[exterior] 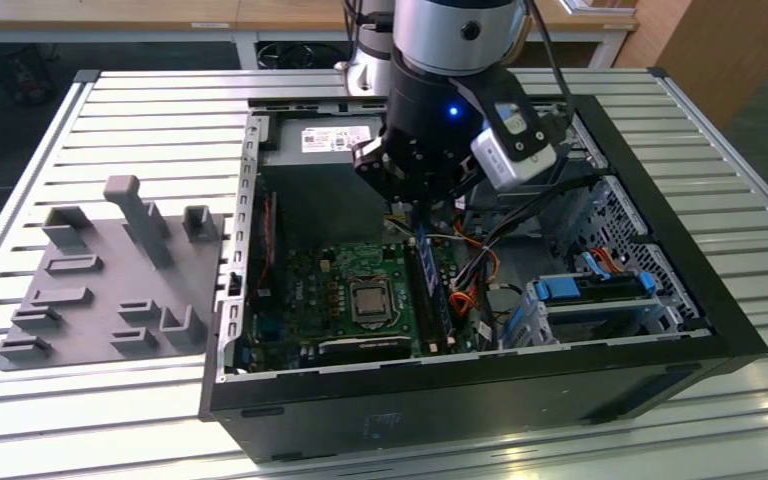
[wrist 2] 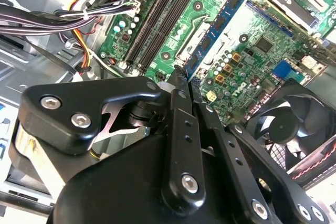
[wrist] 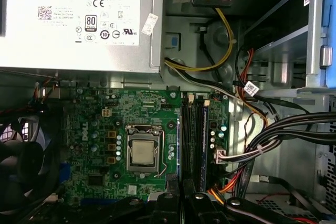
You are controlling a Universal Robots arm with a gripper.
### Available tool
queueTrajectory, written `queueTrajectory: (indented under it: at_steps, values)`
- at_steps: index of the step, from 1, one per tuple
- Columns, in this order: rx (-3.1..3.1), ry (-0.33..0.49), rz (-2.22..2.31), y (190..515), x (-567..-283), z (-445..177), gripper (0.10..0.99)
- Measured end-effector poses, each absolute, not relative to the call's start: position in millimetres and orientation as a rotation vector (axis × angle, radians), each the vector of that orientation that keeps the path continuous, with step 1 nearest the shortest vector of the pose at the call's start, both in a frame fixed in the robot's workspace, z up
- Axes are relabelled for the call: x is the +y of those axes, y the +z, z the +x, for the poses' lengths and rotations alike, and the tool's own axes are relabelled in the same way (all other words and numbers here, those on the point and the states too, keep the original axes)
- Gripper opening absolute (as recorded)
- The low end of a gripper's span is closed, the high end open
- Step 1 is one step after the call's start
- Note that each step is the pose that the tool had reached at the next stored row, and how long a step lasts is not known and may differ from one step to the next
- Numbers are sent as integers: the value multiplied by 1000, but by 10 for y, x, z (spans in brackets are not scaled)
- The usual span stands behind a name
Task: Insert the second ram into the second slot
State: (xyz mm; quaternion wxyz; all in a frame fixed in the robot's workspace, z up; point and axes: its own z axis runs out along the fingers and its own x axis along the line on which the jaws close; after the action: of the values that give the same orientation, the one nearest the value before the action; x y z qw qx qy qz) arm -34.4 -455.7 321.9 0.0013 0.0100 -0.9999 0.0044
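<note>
Gripper [exterior: 418, 200] clamped on second ram [wrist 2: 220, 24], unseated. In the exterior view, memory slots [exterior: 435, 292] at its 6 o'clock. Likely aligning step; seating calls for squaring edge to slot.

— Where do we stand outside?
— Above and well back from the pincer [exterior: 418, 200], looking down into the case [exterior: 704, 300].
— And on the wrist?
— We ride close behind the pincer, facing past it; all views share the motherboard [exterior: 337, 290].

second ram [wrist 2: 218, 22] in tool [wrist 2: 181, 80] above motherboard [exterior: 337, 290], inside case [exterior: 424, 410], tray [exterior: 91, 290] beside case
</note>
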Motion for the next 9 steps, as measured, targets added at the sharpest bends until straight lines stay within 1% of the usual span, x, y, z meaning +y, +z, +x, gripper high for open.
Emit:
queueTrajectory:
  at_steps: [9]
  values:
    - [-3139,14,31,3186,-4556,-344,137]
